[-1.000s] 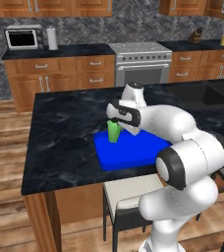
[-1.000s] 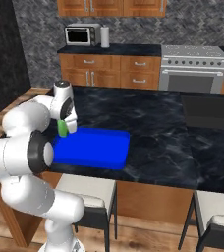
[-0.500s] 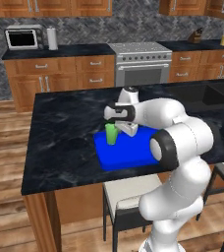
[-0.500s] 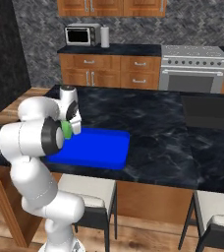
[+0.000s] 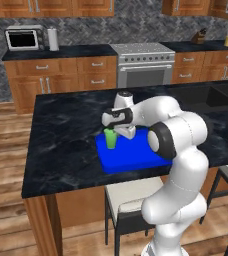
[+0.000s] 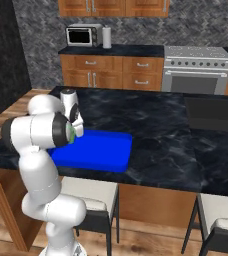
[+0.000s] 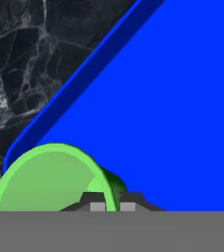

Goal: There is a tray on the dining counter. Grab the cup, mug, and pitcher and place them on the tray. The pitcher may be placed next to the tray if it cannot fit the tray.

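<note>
Closest in, the hand view looks straight down on the green cup (image 7: 52, 179): its round rim sits at about 7 o'clock in that view, and the two dark fingers (image 7: 98, 203) pinch its rim wall, one tip inside and one outside, clenched tight on it. Under and beyond the cup lies the flat blue tray (image 7: 182, 98), whose raised rim runs diagonally from 7 o'clock up to 1 o'clock, with black veined stone past it.

From the left base view, the fingers (image 5: 117, 131) hold the cup (image 5: 110, 138) upright at the tray's (image 5: 136, 155) far left corner, about 10 o'clock from the tray's middle. Whether the cup's base touches the tray floor or hangs just above it I cannot tell. The white arm bends over the tray from 4 o'clock.

In the right base view the cup (image 6: 72, 135) shows as a green sliver beside the arm's elbow, at the left end of the tray (image 6: 101, 152).

The tray lies near the front edge of the dark marbled worktop (image 5: 66, 145). Well behind it, against the wall, stand a steel oven (image 5: 144, 70), a microwave (image 5: 24, 38) and wooden cabinets (image 5: 61, 77).
</note>
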